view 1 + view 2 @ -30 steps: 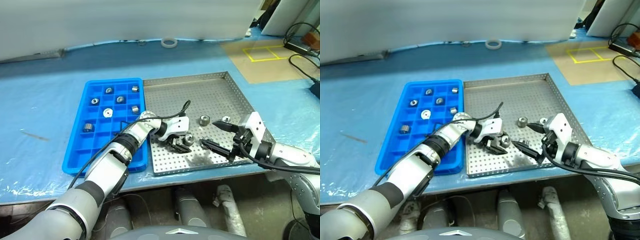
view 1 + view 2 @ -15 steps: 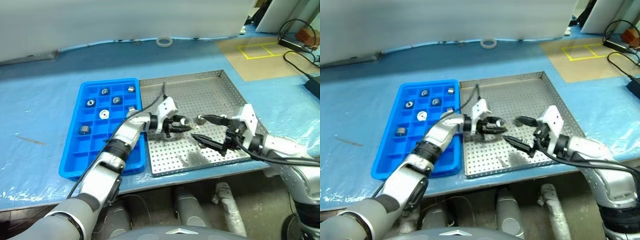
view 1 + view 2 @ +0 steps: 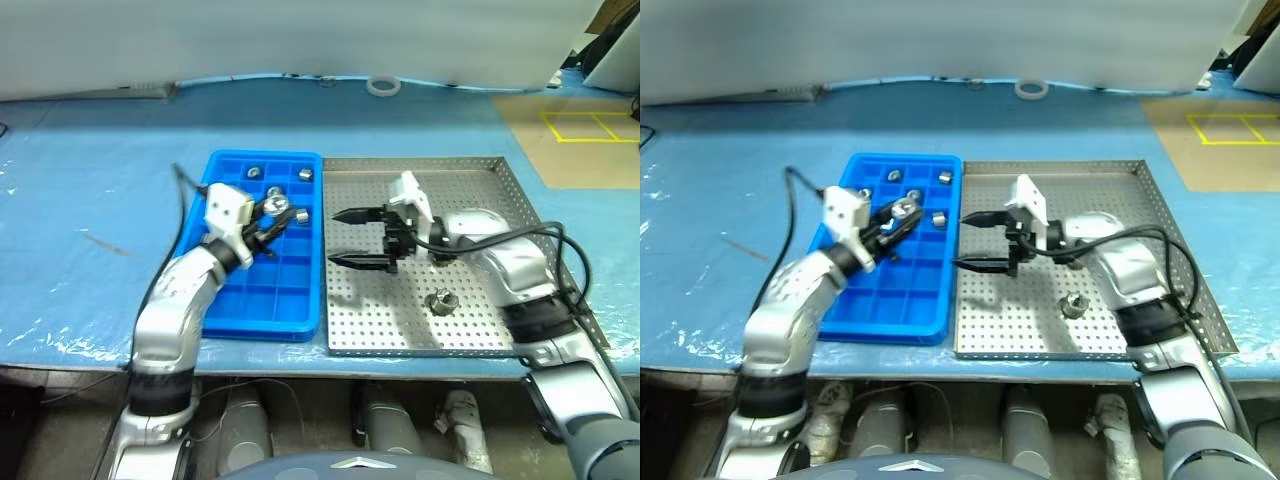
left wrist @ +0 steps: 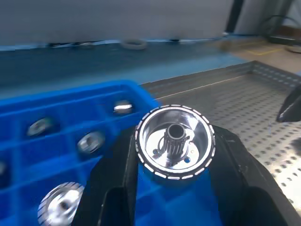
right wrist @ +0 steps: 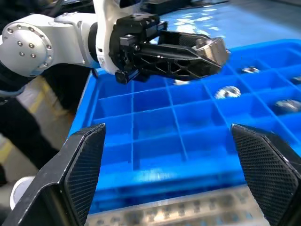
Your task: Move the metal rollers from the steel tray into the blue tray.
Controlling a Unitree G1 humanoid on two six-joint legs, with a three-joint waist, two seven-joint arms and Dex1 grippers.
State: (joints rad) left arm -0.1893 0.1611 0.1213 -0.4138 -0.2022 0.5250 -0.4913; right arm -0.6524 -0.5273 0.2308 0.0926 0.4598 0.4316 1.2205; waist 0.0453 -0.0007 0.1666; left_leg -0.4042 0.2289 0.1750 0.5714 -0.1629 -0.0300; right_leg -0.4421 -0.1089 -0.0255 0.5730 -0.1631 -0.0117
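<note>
A: On my feed, the left end effector [image 3: 272,212] is clenched on one metal roller [image 4: 175,142], held above the blue tray [image 3: 236,306]. From the left wrist camera I see the roller's open face, with a small toothed hub at its centre, pinched between the two black fingers [image 4: 115,183].

B: And the right side?

A: The right end effector [image 3: 352,238] is released, its fingers spread wide with nothing between them. It sits over the steel tray [image 3: 480,340], near the edge that adjoins the blue tray, pointing toward the left end effector.

B: Where are the other rollers?

A: Several lie in compartments at the far end of the blue tray [image 3: 305,174]. Two remaining rollers rest on the perforated floor of the steel tray. Both trays stand side by side on the blue-covered desk [image 3: 90,180].
</note>
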